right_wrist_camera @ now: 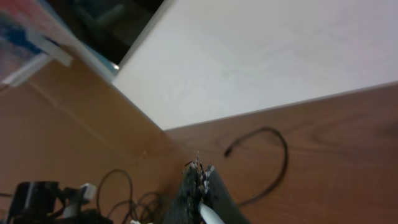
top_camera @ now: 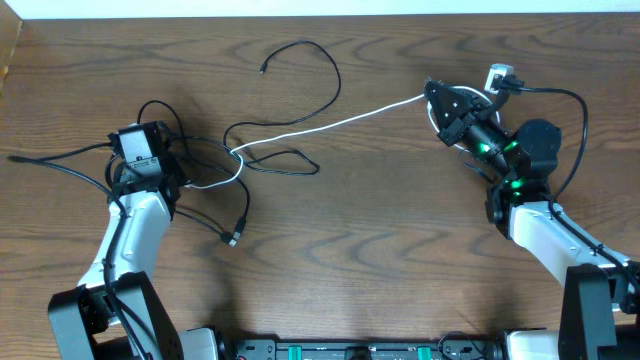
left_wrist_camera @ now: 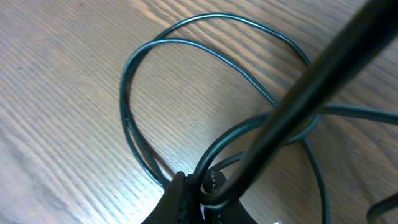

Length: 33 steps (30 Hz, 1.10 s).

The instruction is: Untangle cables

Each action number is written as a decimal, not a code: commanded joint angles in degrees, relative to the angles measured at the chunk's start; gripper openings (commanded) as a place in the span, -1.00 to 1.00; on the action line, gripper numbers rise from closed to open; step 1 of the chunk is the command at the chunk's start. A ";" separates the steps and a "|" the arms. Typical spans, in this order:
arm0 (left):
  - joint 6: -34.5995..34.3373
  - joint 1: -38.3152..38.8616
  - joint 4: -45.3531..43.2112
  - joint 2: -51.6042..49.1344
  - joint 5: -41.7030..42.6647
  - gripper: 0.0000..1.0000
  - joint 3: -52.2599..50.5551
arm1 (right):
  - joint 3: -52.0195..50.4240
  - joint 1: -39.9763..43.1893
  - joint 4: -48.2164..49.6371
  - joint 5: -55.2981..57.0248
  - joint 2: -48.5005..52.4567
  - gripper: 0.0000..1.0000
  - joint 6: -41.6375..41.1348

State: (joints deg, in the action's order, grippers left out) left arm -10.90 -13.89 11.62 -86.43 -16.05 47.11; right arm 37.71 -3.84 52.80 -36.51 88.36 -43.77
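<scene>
A white cable point(top_camera: 340, 124) runs from the tangle at centre left across to my right gripper point(top_camera: 431, 90), which is shut on it near its end; it shows between the jaws in the right wrist view point(right_wrist_camera: 208, 213). Several thin black cables point(top_camera: 262, 158) loop and cross around the knot. One black cable point(top_camera: 318, 62) arcs toward the back with a free plug. My left gripper point(top_camera: 175, 172) sits at the tangle's left side, shut on black cable point(left_wrist_camera: 205, 186), with loops point(left_wrist_camera: 143, 56) spread on the wood before it.
A black plug end point(top_camera: 233, 240) lies in front of the tangle. A white camera sits on my right wrist. The table's back edge meets a white surface point(right_wrist_camera: 261, 56). My left arm point(right_wrist_camera: 37, 199) shows far off in the right wrist view.
</scene>
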 commanded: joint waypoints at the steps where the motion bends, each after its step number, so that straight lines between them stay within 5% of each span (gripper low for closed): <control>1: -0.35 -1.31 0.13 -0.04 -5.99 -0.85 -0.07 | 0.68 3.17 -1.03 -1.55 -0.50 -0.98 -0.35; 8: -1.62 -2.58 0.09 -0.04 -0.68 -0.85 -0.07 | 0.66 6.93 -3.37 -6.08 -0.50 -0.98 -0.35; 12: 0.96 -2.51 0.02 -0.04 14.78 -0.85 -0.07 | 0.68 6.84 -4.68 -5.55 -0.50 -0.98 -0.33; 16: 3.74 -0.98 -0.13 -0.04 34.45 -0.85 -0.07 | 0.68 6.78 -4.66 -5.42 -0.50 -0.62 -0.35; 19: 6.05 1.88 -0.11 -0.04 43.47 -0.85 -0.07 | 0.68 6.75 -4.66 -5.44 -0.50 -0.78 -0.35; 22: 9.70 6.19 -0.09 -0.04 44.54 -0.85 -0.07 | 0.68 6.71 -4.66 -5.46 -0.50 -0.73 -0.35; 24: 12.55 9.05 -0.11 -0.04 44.39 -0.85 -0.07 | 0.68 6.73 -4.66 -5.44 -0.50 -0.32 -0.35; 25: 13.11 10.38 -0.15 -0.04 43.32 -0.85 -0.07 | 0.68 6.73 -4.66 -5.46 -0.50 -0.27 -0.35; 27: 13.25 12.87 -0.13 -0.04 37.33 -0.84 -0.07 | 0.68 6.73 -4.66 -5.49 -0.50 -0.88 -0.37; 28: 13.22 13.70 -0.11 -0.04 34.27 -0.84 -0.07 | 0.68 6.73 -4.66 -5.46 -0.50 -0.98 -0.37; 33: 13.20 14.97 0.04 -0.04 27.45 -0.75 -0.07 | 0.68 6.73 -4.66 -5.46 -0.50 -0.98 -0.35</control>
State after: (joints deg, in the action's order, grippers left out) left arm 0.71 0.95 11.57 -86.43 17.47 47.11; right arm 37.71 2.57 47.92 -41.80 88.36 -44.56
